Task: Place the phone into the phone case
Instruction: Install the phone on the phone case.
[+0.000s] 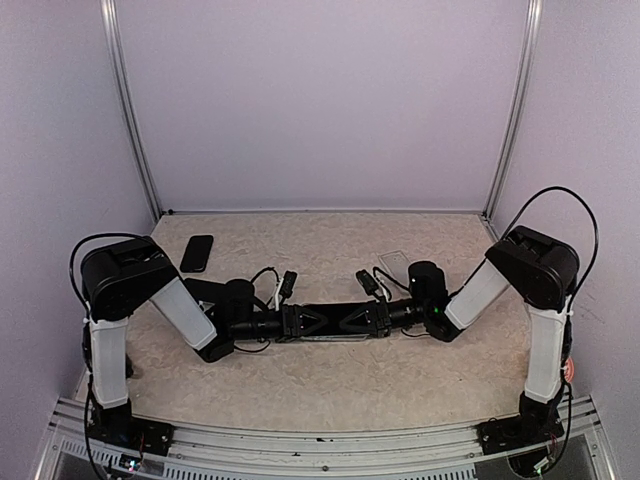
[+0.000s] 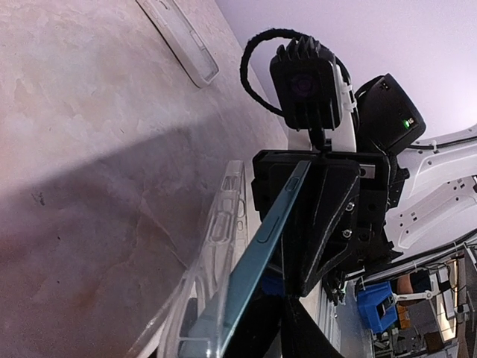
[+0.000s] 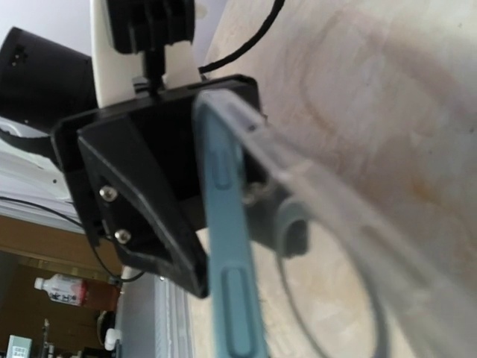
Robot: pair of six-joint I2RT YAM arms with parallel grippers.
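Observation:
The phone (image 1: 335, 320), a dark slab with a teal edge, hangs level above the table between my two grippers. My left gripper (image 1: 290, 322) is closing on its left end and my right gripper (image 1: 385, 317) is shut on its right end. The teal edge runs up the left wrist view (image 2: 261, 239) and down the right wrist view (image 3: 227, 268). The transparent phone case (image 3: 335, 239) with its grey ring lies along the phone's back. Its far end bows away from the phone (image 2: 220, 224). I cannot tell how far the phone sits in it.
A black phone (image 1: 197, 253) lies on the table at the back left. A second transparent case (image 1: 393, 262) lies behind the right gripper, also in the left wrist view (image 2: 182, 41). Walls close in the back and both sides.

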